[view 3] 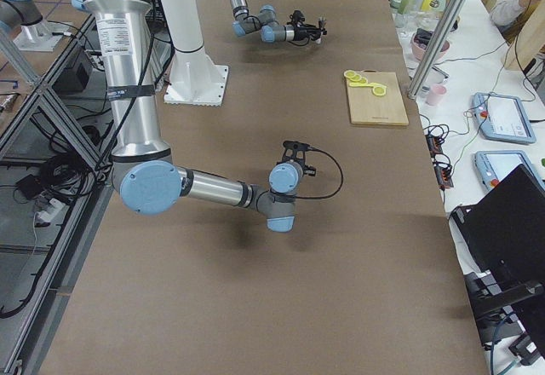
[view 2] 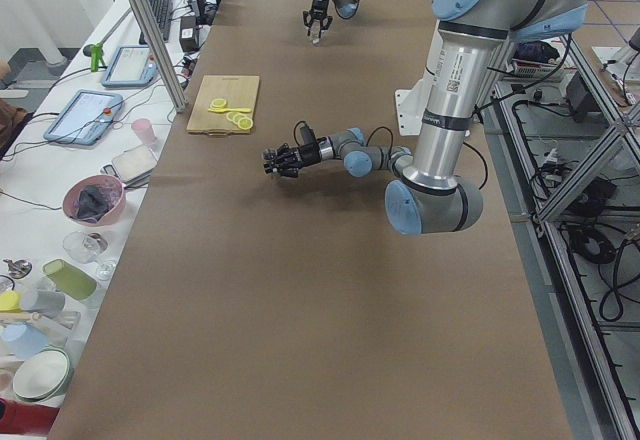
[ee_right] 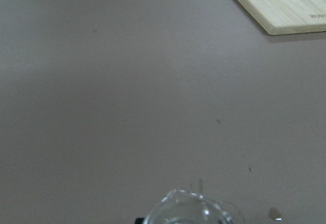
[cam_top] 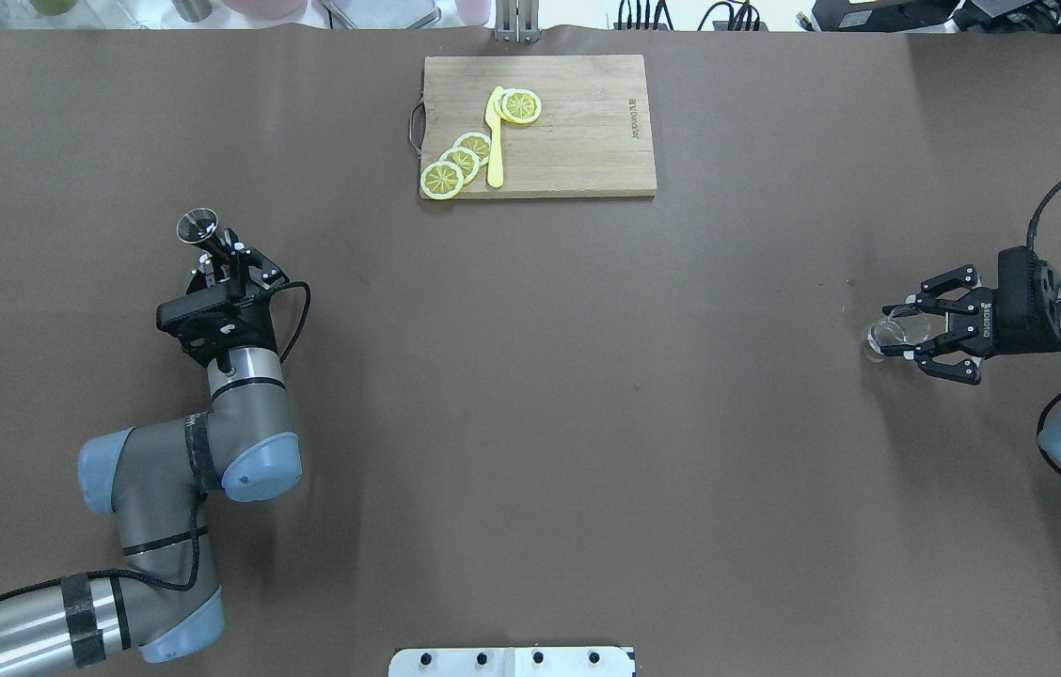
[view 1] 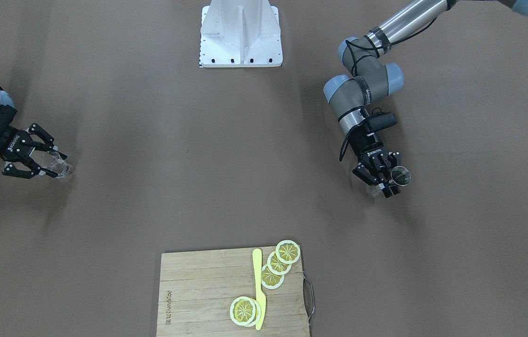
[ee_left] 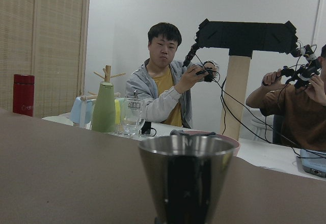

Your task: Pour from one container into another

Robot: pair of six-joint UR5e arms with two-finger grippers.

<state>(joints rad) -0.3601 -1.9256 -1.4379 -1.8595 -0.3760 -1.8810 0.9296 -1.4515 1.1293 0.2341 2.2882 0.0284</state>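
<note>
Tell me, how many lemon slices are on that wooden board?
5. Three round yellow lemon slices overlap in a row beside one end of the yellow knife on the wooden cutting board; two more lie stacked at its other end, the lower partly hidden.

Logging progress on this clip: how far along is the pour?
Done: the left gripper holds the metal cup upright. In hand: the right gripper brackets the glass; its grip is unclear. Left: bringing them together and pouring; they are far apart.
</note>
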